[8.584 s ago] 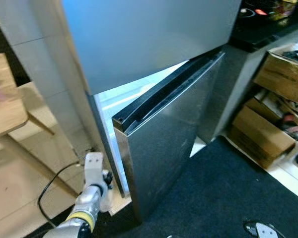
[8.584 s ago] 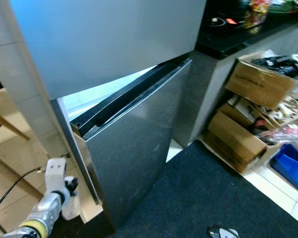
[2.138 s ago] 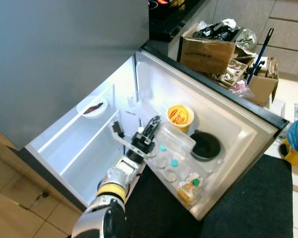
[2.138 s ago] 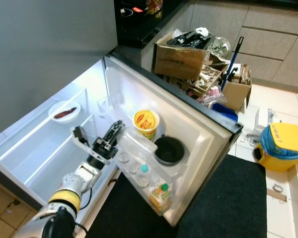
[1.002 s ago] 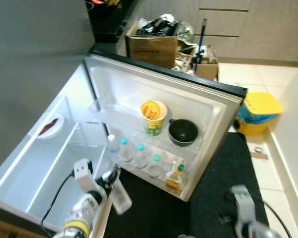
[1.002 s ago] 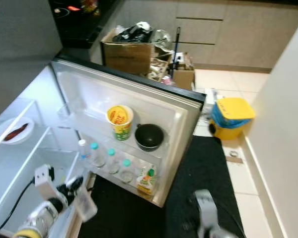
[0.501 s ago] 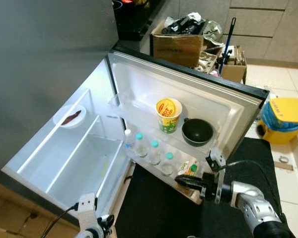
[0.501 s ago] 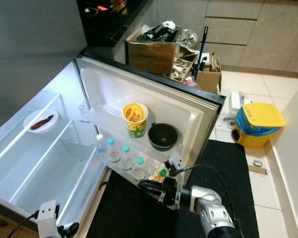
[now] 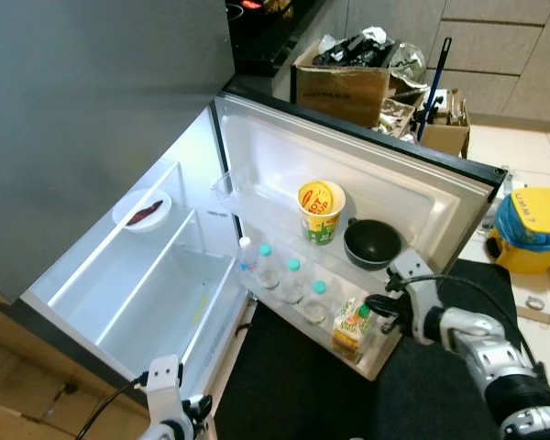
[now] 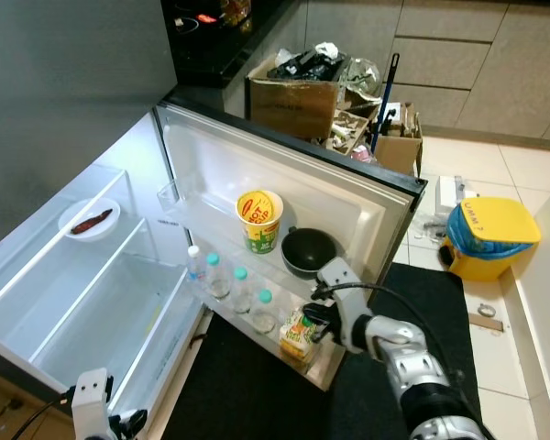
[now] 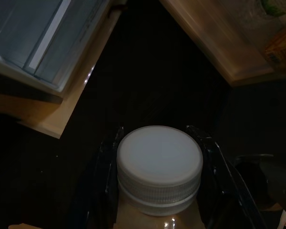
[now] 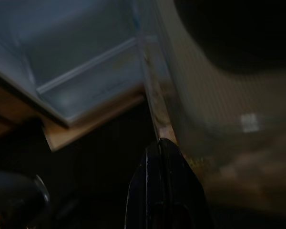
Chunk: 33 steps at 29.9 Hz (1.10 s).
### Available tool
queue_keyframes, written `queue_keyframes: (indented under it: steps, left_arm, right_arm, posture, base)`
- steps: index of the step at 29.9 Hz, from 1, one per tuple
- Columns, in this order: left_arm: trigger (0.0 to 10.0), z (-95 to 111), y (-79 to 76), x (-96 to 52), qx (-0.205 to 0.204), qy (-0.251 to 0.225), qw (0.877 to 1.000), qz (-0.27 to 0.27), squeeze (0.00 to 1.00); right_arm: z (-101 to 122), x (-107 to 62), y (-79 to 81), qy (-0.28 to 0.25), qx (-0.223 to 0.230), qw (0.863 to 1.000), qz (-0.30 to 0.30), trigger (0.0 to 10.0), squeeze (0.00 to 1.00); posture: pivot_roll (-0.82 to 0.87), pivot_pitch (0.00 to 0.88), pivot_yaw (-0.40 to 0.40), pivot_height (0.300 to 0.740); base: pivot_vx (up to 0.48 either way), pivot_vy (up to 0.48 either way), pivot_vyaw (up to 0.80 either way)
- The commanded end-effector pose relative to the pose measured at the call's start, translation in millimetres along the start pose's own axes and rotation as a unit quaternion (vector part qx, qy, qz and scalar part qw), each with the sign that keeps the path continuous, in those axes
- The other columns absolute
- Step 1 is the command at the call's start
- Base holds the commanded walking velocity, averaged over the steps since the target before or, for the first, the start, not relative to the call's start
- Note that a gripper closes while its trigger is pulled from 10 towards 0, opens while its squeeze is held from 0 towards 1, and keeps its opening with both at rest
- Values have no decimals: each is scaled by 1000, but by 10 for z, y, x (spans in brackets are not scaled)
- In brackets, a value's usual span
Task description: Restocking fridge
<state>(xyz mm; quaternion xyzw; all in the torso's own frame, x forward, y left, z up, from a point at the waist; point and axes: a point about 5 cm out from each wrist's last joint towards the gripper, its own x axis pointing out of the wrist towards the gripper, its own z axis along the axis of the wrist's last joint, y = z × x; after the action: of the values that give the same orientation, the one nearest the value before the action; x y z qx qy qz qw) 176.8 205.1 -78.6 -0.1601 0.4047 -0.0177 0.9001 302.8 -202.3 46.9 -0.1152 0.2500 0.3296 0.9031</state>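
The fridge's lower door (image 9: 367,170) stands wide open. Its shelves hold a yellow noodle cup (image 9: 321,209), a black bowl (image 9: 371,244), several small water bottles (image 9: 282,277) and a juice carton (image 9: 348,325). My right gripper (image 10: 317,316) is at the outer end of the lower door shelf, beside the carton; in the right wrist view its fingertips (image 12: 162,157) are shut together against the clear shelf wall. My left arm (image 9: 170,408) hangs low by the fridge's front edge. My left gripper (image 11: 159,167) is shut on a white-capped bottle (image 11: 159,160).
A small plate with a red scrap (image 9: 142,213) sits on the white fridge shelf. Cardboard boxes of clutter (image 9: 344,78) and a mop handle (image 9: 431,73) stand behind the door. A yellow bin (image 9: 536,229) is at the right. A black mat (image 9: 284,390) covers the floor.
My right gripper has moved slightly up and outward at the end of the door's lower shelf, by the juice carton. The camera has shifted a little. The left arm stays low.
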Motion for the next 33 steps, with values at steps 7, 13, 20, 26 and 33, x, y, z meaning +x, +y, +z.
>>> queue_keyframes:
  steps: [7, 13, 20, 26, 33]
  left_arm:
    - [10000, -98, -72, 10, -8, 15, 1000, -7, 0]
    - [10000, -147, -49, -11, -9, 22, 1000, -3, 0]
    - [10000, -186, -48, -22, -10, 27, 1000, -3, 0]
    - [10000, -188, -26, -28, -10, 32, 999, 1, 0]
    - [10000, -185, -18, -29, -8, 33, 999, 3, 0]
  right_arm:
    - [-14, -83, -299, 14, 11, 990, -139, 10000, 0]
    - [94, -183, -506, -22, 30, 973, -228, 10000, 0]
    - [213, -351, -739, -53, 16, 946, -320, 10000, 0]
    - [316, -605, -974, -77, 2, 916, -395, 10000, 0]
    - [328, -785, -1102, -85, -1, 889, -449, 10000, 0]
  posture:
    - [-76, 63, 20, 740]
    - [-77, 64, 21, 740]
    - [-80, 68, 16, 740]
    - [-81, 69, 17, 740]
    - [-79, 67, 18, 740]
  base:
    - [0, 0, 0]
    - [0, 0, 0]
    - [0, 0, 0]
    - [0, 0, 0]
    - [0, 0, 0]
